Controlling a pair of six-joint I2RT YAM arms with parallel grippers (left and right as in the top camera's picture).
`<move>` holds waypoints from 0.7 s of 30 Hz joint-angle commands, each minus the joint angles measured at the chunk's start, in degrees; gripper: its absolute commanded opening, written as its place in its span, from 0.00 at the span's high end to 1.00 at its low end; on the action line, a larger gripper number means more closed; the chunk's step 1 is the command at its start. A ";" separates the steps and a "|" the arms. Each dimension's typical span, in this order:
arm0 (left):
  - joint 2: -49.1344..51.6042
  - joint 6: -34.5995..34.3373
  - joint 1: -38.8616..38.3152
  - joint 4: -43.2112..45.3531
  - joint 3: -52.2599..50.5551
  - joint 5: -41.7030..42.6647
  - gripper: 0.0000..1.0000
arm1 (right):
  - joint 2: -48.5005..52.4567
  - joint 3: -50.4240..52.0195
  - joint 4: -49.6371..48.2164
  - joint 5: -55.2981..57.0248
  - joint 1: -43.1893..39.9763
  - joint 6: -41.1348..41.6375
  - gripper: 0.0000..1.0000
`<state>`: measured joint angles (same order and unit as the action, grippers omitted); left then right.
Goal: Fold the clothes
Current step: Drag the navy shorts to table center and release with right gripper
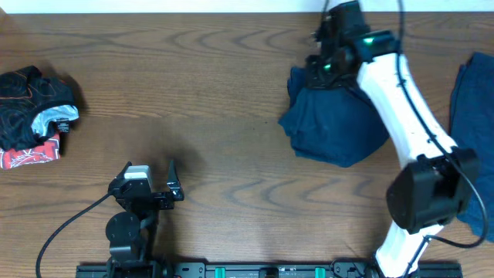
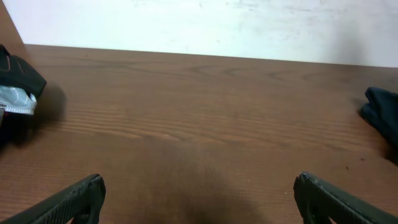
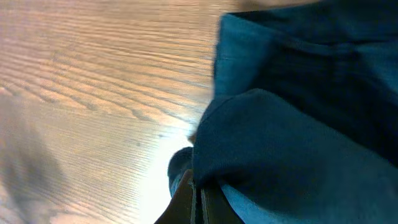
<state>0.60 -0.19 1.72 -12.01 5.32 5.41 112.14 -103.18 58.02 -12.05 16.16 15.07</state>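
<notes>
Dark navy shorts (image 1: 340, 123) lie bunched and partly folded on the wooden table at the right centre. My right gripper (image 1: 326, 71) is at their far left corner, shut on a fold of the cloth. In the right wrist view the navy shorts (image 3: 298, 124) drape over the closed right gripper (image 3: 198, 194). My left gripper (image 1: 151, 173) rests near the table's front left, open wide over bare wood, with nothing between its fingers. From the left wrist, the left gripper (image 2: 199, 186) shows only both fingertips at the bottom corners, with an edge of the shorts (image 2: 382, 115) at far right.
A black, red and white bundle of clothing (image 1: 35, 116) sits at the far left, also visible as the dark bundle (image 2: 15, 81). Another blue piece of cloth (image 1: 472, 131) lies along the right edge. The white right arm (image 1: 401, 100) stretches over the shorts.
</notes>
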 commanded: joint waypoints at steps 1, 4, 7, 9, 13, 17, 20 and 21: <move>-0.26 -0.55 -0.15 -0.52 -1.42 0.13 0.02 | -0.74 -1.31 -1.60 -0.44 1.25 -0.92 0.99; -0.26 -0.55 -0.15 -0.52 -1.42 0.13 0.02 | -0.87 -1.31 -2.08 -0.44 1.25 -0.26 0.77; -0.26 -0.55 -0.15 -0.52 -1.42 0.13 0.02 | -0.87 -1.31 -1.88 -0.44 0.85 -0.33 0.40; -0.26 -0.55 -0.15 -0.52 -1.42 0.13 0.02 | -0.87 -1.31 -1.99 -0.44 0.44 -0.35 0.28; -0.26 -0.55 -0.15 -0.52 -1.42 0.13 0.02 | -0.94 -1.40 -1.88 -0.44 -0.61 -0.59 0.34; -0.26 -0.55 -0.15 -0.52 -1.42 0.13 0.02 | -1.86 -2.51 -1.84 -0.44 -2.75 -0.57 0.23; -0.26 -0.55 -0.15 -0.52 -1.42 0.13 0.02 | -3.41 -4.26 -1.20 -0.44 -5.11 -0.57 0.21; -0.26 -0.55 -0.15 -0.52 -1.42 0.13 0.02 | -4.37 -5.22 -0.57 -0.44 -6.27 -0.57 0.21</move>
<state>0.60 -0.19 1.72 -12.01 5.32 5.43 111.83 -105.16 56.77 -12.34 12.60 14.59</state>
